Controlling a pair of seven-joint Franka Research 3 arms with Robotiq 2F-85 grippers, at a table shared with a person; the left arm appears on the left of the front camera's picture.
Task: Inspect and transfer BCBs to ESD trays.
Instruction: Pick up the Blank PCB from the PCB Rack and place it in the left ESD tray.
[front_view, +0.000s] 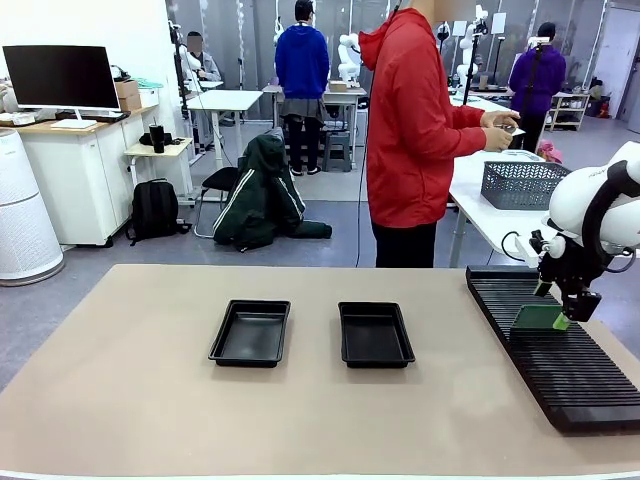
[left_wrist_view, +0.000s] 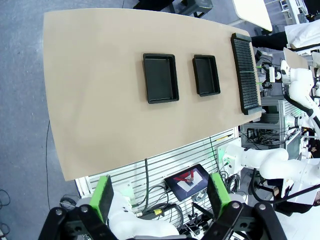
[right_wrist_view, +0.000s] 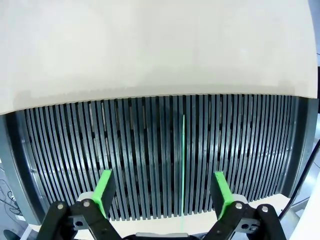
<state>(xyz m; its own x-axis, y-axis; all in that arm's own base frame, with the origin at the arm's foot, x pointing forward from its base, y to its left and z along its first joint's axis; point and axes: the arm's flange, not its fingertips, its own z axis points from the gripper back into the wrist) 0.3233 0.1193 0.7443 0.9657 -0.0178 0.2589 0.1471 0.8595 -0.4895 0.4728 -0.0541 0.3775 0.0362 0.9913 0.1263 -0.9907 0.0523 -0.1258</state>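
Near the table (front_view: 150, 400) edge, a green circuit board (front_view: 535, 318) stands on edge in a slot of the ribbed black rack (front_view: 580, 390): thin, flat, rectangular. The right claw (front_view: 558, 320) hangs over it. The right wrist view shows the board as a hairline between green pads (right_wrist_view: 105, 184) set wide apart, neither touching it. At mid-table lie a shallow black plastic tray (front_view: 219, 340) and its twin tray (front_view: 404, 338), both with rounded corners. Seen from high up in the left wrist view, the left claw (left_wrist_view: 161, 197) is likewise spread. Beyond stands a person (front_view: 415, 130) in red.
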